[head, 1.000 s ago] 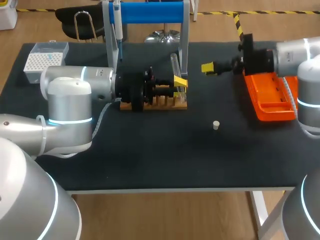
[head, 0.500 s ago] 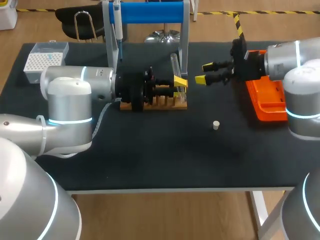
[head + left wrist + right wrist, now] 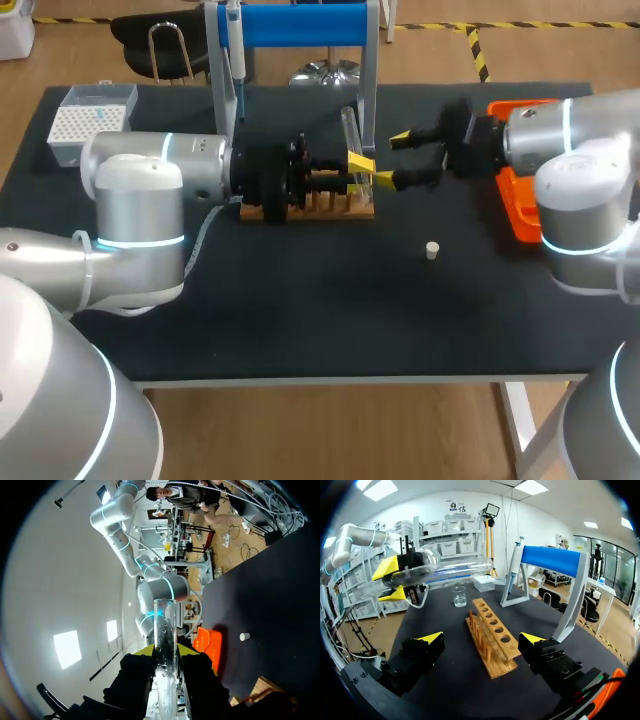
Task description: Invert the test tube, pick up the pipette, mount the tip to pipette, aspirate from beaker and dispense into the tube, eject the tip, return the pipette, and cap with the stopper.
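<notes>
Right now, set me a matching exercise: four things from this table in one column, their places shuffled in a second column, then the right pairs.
Things
1. test tube
2. stopper
3. pipette
4. tip box

Places
A. hanging on the blue stand
B. clamped between the left gripper's fingers
C. at the far left corner of the table
D. lying alone on the bare tabletop

Pairs: 1-B, 2-D, 3-A, 4-C

The black table [image 3: 300, 320] bears a rack [image 3: 330, 211], stopper [image 3: 432, 250], orange tray [image 3: 516, 216] and tip box [image 3: 86, 124].
</notes>
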`<state>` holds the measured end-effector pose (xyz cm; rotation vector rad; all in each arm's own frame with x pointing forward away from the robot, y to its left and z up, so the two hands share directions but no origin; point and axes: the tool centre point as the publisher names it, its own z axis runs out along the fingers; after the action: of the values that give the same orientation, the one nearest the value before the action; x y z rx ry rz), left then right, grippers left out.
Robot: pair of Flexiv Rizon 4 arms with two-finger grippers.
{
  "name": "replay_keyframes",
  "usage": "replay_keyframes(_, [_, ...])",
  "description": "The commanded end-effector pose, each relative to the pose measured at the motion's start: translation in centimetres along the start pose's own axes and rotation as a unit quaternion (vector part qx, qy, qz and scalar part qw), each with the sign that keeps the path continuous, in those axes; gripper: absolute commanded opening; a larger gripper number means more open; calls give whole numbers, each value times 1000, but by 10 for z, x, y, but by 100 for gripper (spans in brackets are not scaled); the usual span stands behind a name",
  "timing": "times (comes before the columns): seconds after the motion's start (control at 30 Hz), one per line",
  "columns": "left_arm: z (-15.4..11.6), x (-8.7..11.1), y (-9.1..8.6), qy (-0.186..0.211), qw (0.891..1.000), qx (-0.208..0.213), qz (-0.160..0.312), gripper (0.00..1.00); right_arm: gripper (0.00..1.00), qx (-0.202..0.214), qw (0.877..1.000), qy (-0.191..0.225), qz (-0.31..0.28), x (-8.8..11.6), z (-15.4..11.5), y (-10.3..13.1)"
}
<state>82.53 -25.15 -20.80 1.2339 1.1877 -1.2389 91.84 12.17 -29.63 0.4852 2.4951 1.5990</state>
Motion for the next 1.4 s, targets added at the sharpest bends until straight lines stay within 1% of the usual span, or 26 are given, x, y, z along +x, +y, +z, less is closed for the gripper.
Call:
replay_keyframes(0.03, [0,0,1,1,1000,2,0,0,100,3,1000,-4,0,-1,12,-3])
replay_keyframes(0.2, [0,0,1,1,1000,2,0,0,100,5,1000,-7,2,-1,18,-7])
replay_keyframes(0.43, [0,0,1,1,1000,2,0,0,100,14,1000,-15,-11,3,26,-11])
replay_keyframes(0.63, [0,0,1,1,1000,2,0,0,100,15,1000,-14,-11,6,30,-12])
replay_keyframes(0.83, [0,0,1,1,1000,2,0,0,100,14,999,-28,-12,6,38,-16])
replay_keyframes(1.03, [0,0,1,1,1000,2,0,0,100,13,999,-29,-8,3,45,-17])
replay_keyframes(1.17, [0,0,1,1,1000,2,0,0,100,14,999,-38,-10,3,45,-17])
replay_keyframes(1.4, [0,0,1,1,1000,2,0,0,100,14,999,-38,-10,3,45,-17])
